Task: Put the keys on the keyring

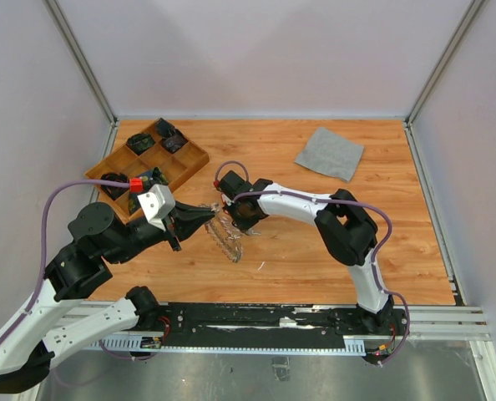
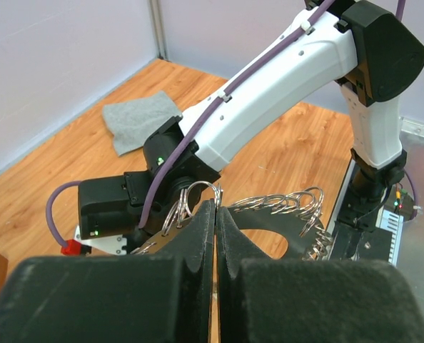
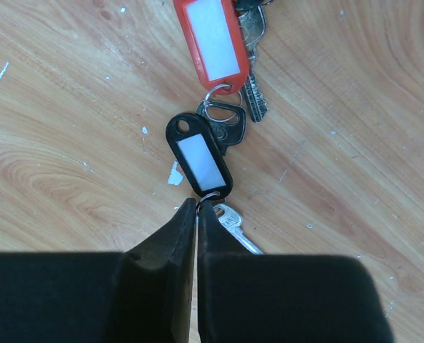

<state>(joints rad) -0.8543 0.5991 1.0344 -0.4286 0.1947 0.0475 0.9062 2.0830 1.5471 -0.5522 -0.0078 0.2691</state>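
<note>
As left claw point(image 1: 212, 216) pinches keyring point(image 1: 229, 238), table point(image 1: 398, 242) centre

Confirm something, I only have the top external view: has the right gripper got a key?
Observer: Yes. Its wrist view shows the right gripper shut on the black-tagged key, right below the tag.
Operator: Other keys nearby?
Observer: A red-tagged key lies just beyond it, on the table.
Operator: And the left arm?
Observer: The left gripper is shut on the keyring.
</note>
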